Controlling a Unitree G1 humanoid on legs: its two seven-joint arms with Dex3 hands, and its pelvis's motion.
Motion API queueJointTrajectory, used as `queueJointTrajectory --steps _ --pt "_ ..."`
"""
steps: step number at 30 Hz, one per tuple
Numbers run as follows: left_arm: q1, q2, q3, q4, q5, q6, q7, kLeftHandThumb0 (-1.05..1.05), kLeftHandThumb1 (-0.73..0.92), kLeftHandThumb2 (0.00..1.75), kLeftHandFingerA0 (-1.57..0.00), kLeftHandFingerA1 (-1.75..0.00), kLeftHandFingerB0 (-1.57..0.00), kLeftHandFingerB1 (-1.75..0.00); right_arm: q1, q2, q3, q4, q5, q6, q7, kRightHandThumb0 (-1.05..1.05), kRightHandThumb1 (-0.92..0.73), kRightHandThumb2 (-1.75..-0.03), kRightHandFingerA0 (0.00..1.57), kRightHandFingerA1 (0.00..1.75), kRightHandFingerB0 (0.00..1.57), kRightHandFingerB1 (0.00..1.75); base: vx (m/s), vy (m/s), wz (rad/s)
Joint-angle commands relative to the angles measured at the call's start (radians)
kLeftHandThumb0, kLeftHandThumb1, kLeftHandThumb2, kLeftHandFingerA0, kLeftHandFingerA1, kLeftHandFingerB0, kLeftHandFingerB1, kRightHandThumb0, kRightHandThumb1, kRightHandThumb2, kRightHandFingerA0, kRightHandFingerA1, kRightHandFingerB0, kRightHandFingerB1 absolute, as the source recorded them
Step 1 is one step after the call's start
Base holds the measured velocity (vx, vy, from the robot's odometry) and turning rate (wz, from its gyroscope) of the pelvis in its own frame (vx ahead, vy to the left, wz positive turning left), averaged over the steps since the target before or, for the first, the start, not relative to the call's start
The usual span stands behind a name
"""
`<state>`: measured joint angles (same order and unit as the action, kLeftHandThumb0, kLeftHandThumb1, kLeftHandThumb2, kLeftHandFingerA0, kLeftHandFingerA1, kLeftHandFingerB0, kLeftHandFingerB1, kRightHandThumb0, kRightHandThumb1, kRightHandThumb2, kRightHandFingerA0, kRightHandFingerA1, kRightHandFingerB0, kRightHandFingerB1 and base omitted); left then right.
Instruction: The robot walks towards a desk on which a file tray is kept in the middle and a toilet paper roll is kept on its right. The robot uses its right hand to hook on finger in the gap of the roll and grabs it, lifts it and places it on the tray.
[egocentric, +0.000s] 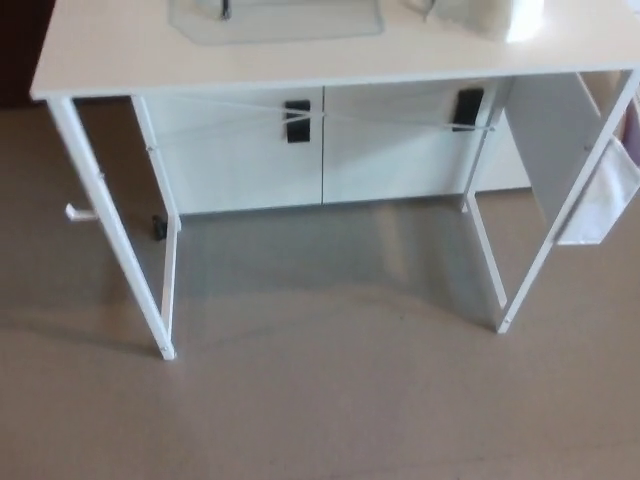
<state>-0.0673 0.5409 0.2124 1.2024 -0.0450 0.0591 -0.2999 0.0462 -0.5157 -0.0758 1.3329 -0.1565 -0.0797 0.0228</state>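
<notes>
Desk (120, 60) fills the upper part of the head view — a white top on thin white legs, standing on a plain brown floor (330, 400). On the far middle of the top sits the file tray (275, 20), a clear shallow tray cut off by the upper edge of the picture. To its right, near the desk's right end and apart from the tray, lies the toilet paper roll (495, 15), white, blurred and only partly in frame. Behind the desk stands a white cabinet (320, 150) with two black handles. A white cloth pouch (600, 205) hangs off the right leg frame. Neither robot hand shows, so whether the fingers are spread or pressed together cannot be told.
</notes>
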Motion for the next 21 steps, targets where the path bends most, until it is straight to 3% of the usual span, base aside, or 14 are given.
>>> queueJointTrajectory --steps 1,9,21 --pt "-0.009 0.009 -0.003 0.004 0.002 -0.003 -0.001 -0.99 0.69 1.75 -0.47 -1.32 -0.30 -1.22 0.001 -0.016 -0.006 0.001 0.002 0.000 -0.006 -0.81 -0.92 -0.85 0.34 0.50 0.21 0.39 0.16 -0.057 0.23" --pt "-0.007 0.004 -0.004 0.008 0.002 -0.005 0.000 -0.99 0.69 1.75 -0.47 -1.32 -0.30 -1.22 0.003 -0.021 -0.005 0.001 0.001 0.001 -0.006 -0.81 -0.92 -0.85 0.34 0.50 0.21 0.39 0.18 -0.046 -0.06" --pt "-0.008 0.004 -0.004 0.009 0.002 -0.006 0.001 -0.99 0.69 1.75 -0.47 -1.32 -0.30 -1.22 0.003 -0.020 -0.005 0.001 0.001 0.001 -0.006 -0.81 -0.92 -0.85 0.34 0.50 0.21 0.39 0.29 0.145 -0.02"
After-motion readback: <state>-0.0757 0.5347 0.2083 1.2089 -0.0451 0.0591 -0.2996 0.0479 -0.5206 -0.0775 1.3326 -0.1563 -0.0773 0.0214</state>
